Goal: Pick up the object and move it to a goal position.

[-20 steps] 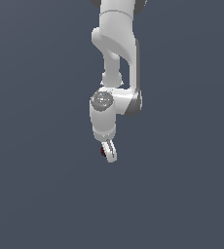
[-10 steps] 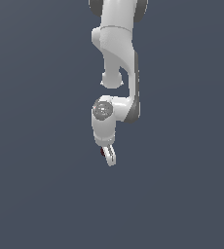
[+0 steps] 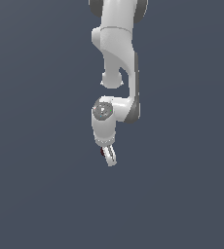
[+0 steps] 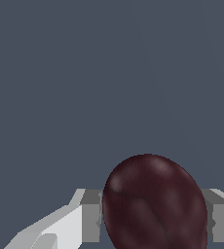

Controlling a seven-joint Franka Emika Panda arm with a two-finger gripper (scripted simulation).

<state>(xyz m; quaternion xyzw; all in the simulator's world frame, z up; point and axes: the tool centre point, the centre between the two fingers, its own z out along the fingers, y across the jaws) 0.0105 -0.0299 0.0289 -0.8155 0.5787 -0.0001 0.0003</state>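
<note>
in the exterior view, the white arm (image 3: 118, 53) is hanging down from the top edge of the picture against a plain dark grey-blue background. its upper link is running downward and leaning slightly toward the exterior view's right, then bending at a joint with a dark grey band. from there the wrist is sitting lower and a little toward the exterior view's left, showing a round grey cap on its face. below the wrist the end effector (image 3: 108, 156) is pointing downward, tilting slightly toward the exterior view's right, with its pale fingers close together. a small dark red speck, the ball (image 3: 103, 151), is showing at the fingers on the side toward the exterior view's left, touching them. it is looking much smaller than the end effector. nothing under the end effector is visible but the flat background, so whether a surface is lying below cannot be told.

in the wrist view, the ball (image 4: 155, 204) is filling much of the space between the two fingers (image 4: 84, 216). it is dark maroon, roundish and slightly egg-shaped, with faint mottling and a soft sheen on its surface. a light grey finger pad is pressing against each side of it, so the end effector (image 4: 150, 216) is grasping the ball. behind them, only the even grey-blue background is showing.
</note>
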